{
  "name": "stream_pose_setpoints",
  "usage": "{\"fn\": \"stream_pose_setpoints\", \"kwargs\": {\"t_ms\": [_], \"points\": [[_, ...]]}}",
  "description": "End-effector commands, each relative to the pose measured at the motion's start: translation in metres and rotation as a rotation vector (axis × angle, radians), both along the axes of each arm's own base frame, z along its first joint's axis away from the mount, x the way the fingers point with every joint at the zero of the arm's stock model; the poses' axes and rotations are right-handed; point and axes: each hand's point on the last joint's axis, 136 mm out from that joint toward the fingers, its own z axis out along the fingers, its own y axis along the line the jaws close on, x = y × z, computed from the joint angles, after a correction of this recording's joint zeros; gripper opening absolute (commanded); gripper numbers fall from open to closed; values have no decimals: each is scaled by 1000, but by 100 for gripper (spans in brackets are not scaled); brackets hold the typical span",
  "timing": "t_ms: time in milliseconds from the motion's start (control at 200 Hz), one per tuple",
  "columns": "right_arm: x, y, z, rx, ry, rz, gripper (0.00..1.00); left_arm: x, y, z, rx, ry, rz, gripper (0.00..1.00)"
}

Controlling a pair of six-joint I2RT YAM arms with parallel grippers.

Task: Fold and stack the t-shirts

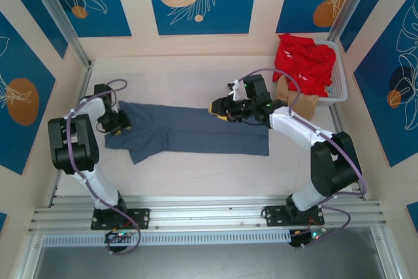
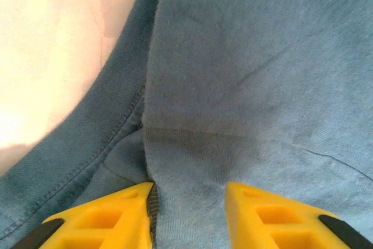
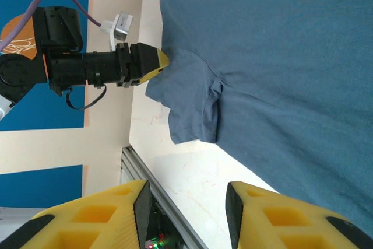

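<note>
A slate blue-grey t-shirt (image 1: pixel 196 132) lies flat across the table, folded into a long band, with a sleeve sticking out at its lower left. My left gripper (image 1: pixel 124 124) is down on the shirt's left end by the collar. Its yellow fingers (image 2: pixel 105 220) stand apart with flat cloth (image 2: pixel 245 56) between them. My right gripper (image 1: pixel 219 110) hovers over the shirt's far edge near the middle, open and holding nothing (image 3: pixel 186 202). From there I see the shirt (image 3: pixel 280 56) and the left gripper (image 3: pixel 158 62) at its end. Red t-shirts (image 1: pixel 304 63) are heaped in the basket.
The white plastic basket (image 1: pixel 338 86) stands at the back right corner. A brown cloth hangs at its front left, under the right arm. A metal rail (image 1: pixel 209 217) runs along the table's near edge. Bare tabletop (image 1: pixel 196 174) lies in front of the shirt.
</note>
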Motion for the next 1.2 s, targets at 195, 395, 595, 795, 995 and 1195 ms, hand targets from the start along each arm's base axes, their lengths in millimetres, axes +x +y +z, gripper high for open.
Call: {"fn": "stream_pose_setpoints", "kwargs": {"t_ms": [195,395,595,795,995,1195], "points": [[0,-3,-4,-26,28,-8,40,9,-2,15,-27,-39,-1,13],[1,-4,-6,-36,30,-9,40,9,1,31,-20,-44,39,0],[0,-7,-8,-50,39,-10,40,13,-3,46,-68,18,106,0],[-1,-11,-9,-52,42,-16,40,20,-3,62,-81,111,123,0],[-4,-12,-12,-52,51,-13,40,38,-5,73,-74,142,89,0],[-7,-14,-14,-56,59,-14,40,53,0,65,-40,179,70,0]]}}
